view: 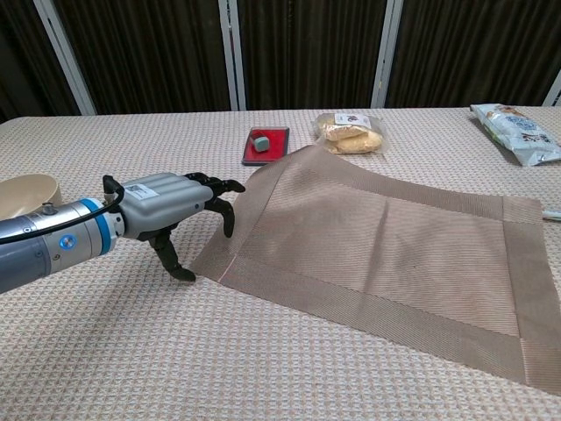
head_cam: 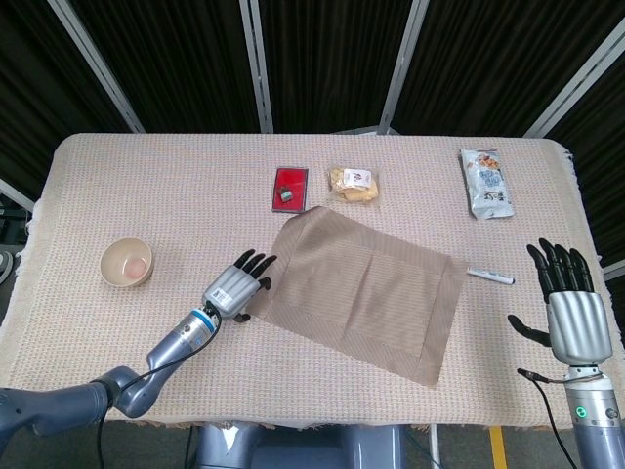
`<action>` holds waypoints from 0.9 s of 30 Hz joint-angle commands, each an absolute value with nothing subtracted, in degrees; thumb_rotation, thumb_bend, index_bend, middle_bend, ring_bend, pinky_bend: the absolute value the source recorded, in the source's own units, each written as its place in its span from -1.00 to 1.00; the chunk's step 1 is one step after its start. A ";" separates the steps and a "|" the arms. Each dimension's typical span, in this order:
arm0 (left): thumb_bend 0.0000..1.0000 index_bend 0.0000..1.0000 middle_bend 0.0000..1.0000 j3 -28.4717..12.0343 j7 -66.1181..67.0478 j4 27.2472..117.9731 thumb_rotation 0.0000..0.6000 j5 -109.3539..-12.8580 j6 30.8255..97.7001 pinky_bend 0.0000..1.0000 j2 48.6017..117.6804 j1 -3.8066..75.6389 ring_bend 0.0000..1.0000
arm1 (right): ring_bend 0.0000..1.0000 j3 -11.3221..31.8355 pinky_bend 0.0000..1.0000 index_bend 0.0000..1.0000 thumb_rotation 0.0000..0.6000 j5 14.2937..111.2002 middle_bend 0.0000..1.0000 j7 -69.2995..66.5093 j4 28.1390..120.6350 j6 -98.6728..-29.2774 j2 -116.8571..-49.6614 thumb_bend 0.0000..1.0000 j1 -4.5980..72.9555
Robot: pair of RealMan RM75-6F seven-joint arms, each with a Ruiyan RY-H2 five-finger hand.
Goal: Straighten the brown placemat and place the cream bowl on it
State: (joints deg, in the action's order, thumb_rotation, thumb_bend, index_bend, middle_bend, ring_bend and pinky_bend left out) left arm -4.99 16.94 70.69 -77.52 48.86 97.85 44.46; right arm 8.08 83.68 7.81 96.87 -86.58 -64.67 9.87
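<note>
No legible text is showing. Small white label on the grey left hand (view: 166,203), sticker on the clear bagged pastry (view: 350,130) and print on the silver snack packet (head_cam: 485,183) are too blurred to read.

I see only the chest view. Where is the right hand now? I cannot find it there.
Observer: The right hand is near the right edge of the table, fingers spread, holding nothing.
Operator: Does anything lie between it and the placemat?
Observer: Yes, a white pen lies just off the right edge of the brown placemat.
Operator: I see only part of the bowl.
Observer: The cream bowl stands upright, to the left of the left hand and apart from it.
</note>
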 commanded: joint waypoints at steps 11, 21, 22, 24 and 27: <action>-0.45 -0.28 -1.00 -4.75 16.75 69.73 1.00 -77.20 48.70 -1.00 98.83 44.92 -1.00 | -1.00 8.30 -1.00 -1.00 1.00 83.64 -1.00 7.43 96.76 -86.34 -64.55 -1.00 9.76; -0.33 -0.24 -1.00 -4.63 16.87 69.37 1.00 -76.66 48.58 -1.00 99.25 45.02 -1.00 | -1.00 8.41 -1.00 -1.00 1.00 83.86 -1.00 7.09 96.78 -86.40 -64.40 -1.00 9.65; -0.31 -0.23 -1.00 -4.63 16.78 69.34 1.00 -76.63 48.57 -1.00 99.33 45.04 -1.00 | -1.00 8.41 -1.00 -1.00 1.00 83.89 -1.00 7.05 96.79 -86.41 -64.39 -1.00 9.64; -0.26 -0.16 -1.00 -4.66 16.59 69.30 1.00 -76.61 48.63 -1.00 99.50 45.05 -1.00 | -1.00 8.43 -1.00 -1.00 1.00 83.97 -1.00 7.01 96.77 -86.45 -64.38 -1.00 9.62; -0.23 -0.06 -1.00 -4.67 16.34 69.24 1.00 -76.61 48.79 -1.00 99.71 45.03 -1.00 | -1.00 8.43 -1.00 -1.00 1.00 84.07 -1.00 6.90 96.73 -86.47 -64.37 -1.00 9.60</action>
